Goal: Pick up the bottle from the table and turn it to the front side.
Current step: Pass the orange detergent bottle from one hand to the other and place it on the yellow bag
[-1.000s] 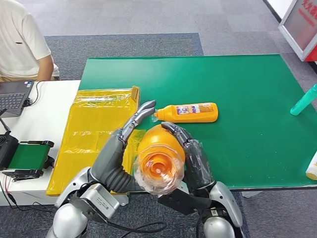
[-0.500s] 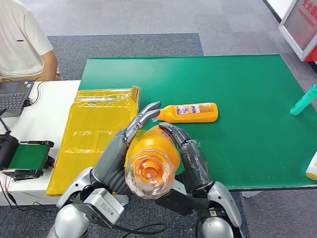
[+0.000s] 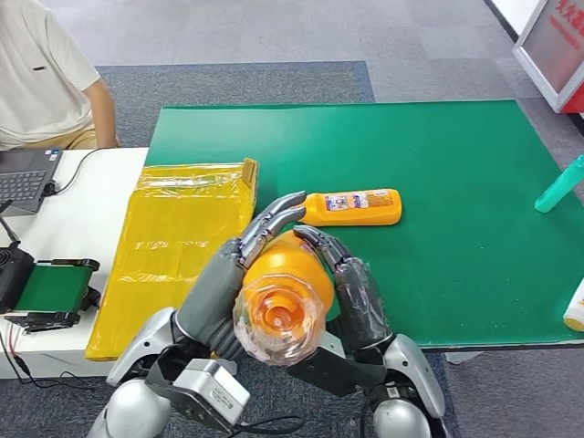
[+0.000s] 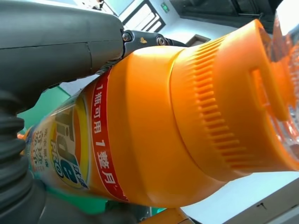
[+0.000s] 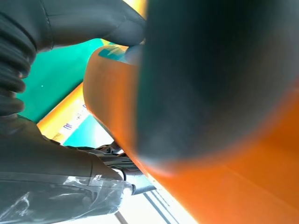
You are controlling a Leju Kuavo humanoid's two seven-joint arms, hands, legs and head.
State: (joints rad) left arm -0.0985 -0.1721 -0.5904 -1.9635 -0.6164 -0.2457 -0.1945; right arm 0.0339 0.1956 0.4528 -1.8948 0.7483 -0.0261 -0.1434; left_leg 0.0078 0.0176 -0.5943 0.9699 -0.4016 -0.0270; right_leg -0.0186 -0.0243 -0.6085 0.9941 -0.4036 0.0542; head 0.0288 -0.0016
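Green matting (image 3: 447, 164) is covering the table, with a flat cardboard package wrapped in yellow tape lying at its left edge and a slim orange bottle (image 3: 351, 207) lying on its side just beyond the hands. The right hand is gripping, and the left is closing on, a large orange detergent bottle (image 3: 293, 274) above the near edge of the mat, its clear-wrapped ribbed cap (image 3: 279, 319) pointing toward the camera. Left hand (image 3: 237, 265) is closing on the bottle's left side while the right hand (image 3: 348, 278) is clasping its right side, and the left wrist view is showing the bottle's red-banded label.
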